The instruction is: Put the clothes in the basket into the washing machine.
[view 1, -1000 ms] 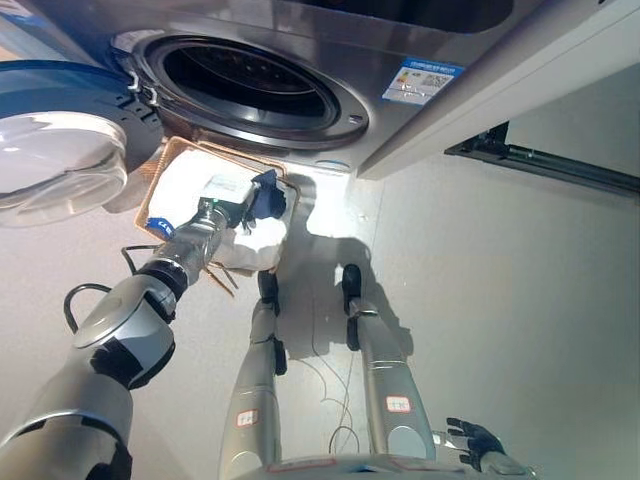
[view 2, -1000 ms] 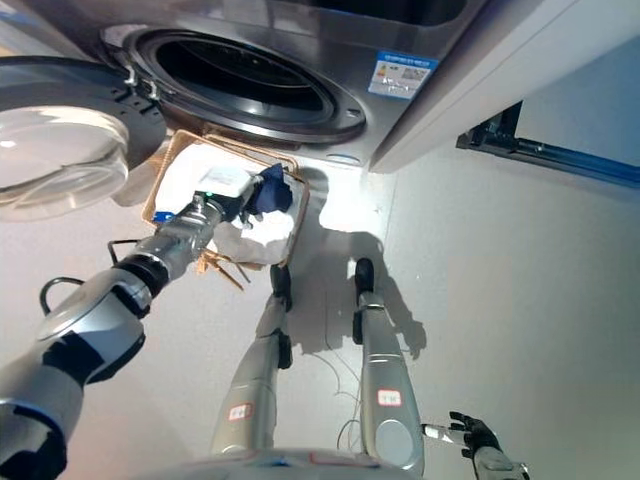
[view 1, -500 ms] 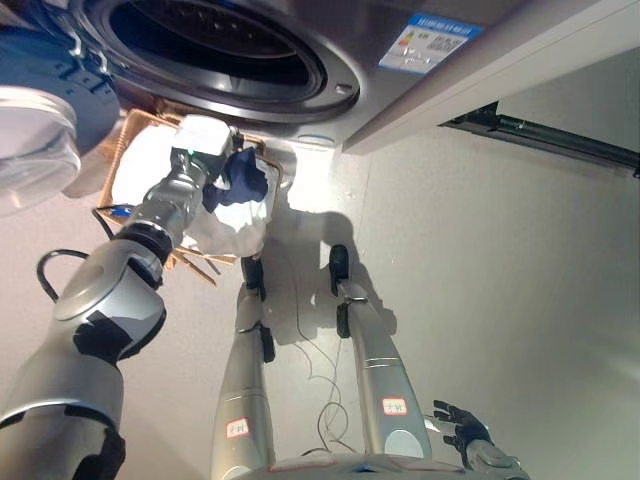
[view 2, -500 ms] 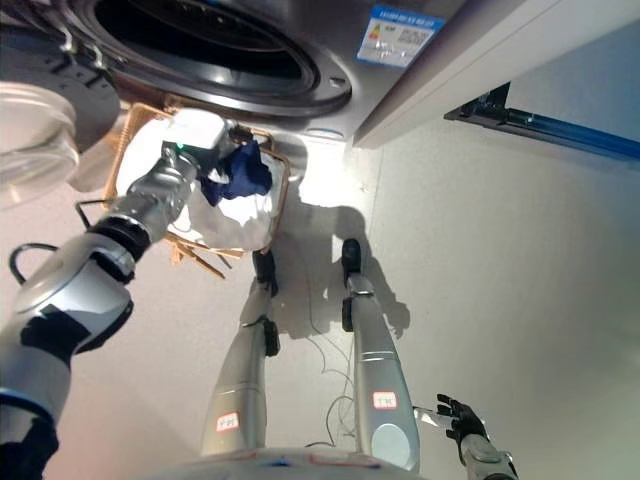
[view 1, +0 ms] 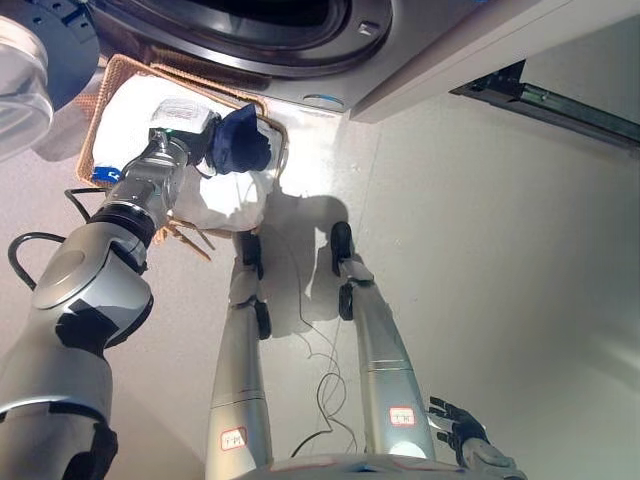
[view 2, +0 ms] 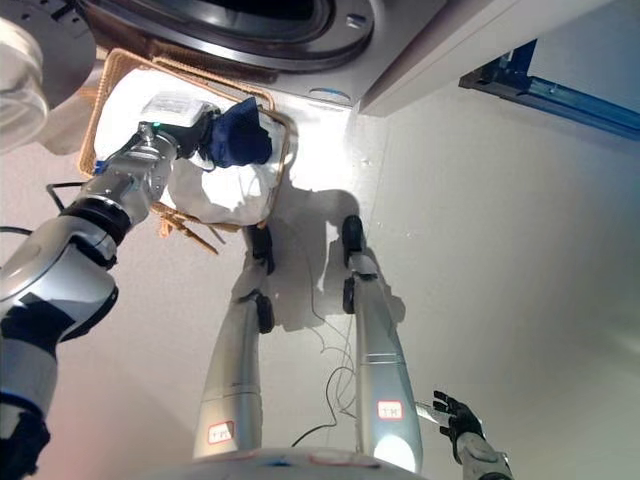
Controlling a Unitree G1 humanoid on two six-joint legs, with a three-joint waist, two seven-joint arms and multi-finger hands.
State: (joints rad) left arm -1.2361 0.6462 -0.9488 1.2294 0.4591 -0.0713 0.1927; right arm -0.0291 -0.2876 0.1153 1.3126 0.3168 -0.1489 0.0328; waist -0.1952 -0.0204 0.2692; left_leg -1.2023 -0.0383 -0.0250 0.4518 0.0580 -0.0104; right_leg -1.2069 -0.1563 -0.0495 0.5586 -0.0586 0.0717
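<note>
Pale floor, washer drum (view 1: 260, 15) cut off at top, left hand (view 1: 205, 150) mostly hidden open at navy cloth (view 1: 242, 143) in basket (view 2: 283, 160), right hand (view 2: 455, 415) spread.

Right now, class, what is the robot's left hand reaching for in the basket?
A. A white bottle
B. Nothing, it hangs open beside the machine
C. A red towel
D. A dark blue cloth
D. The left robot hand is open at a dark blue cloth, bunched up above the white laundry in the wicker basket, just below the washing machine; the right hand is idle.
</note>
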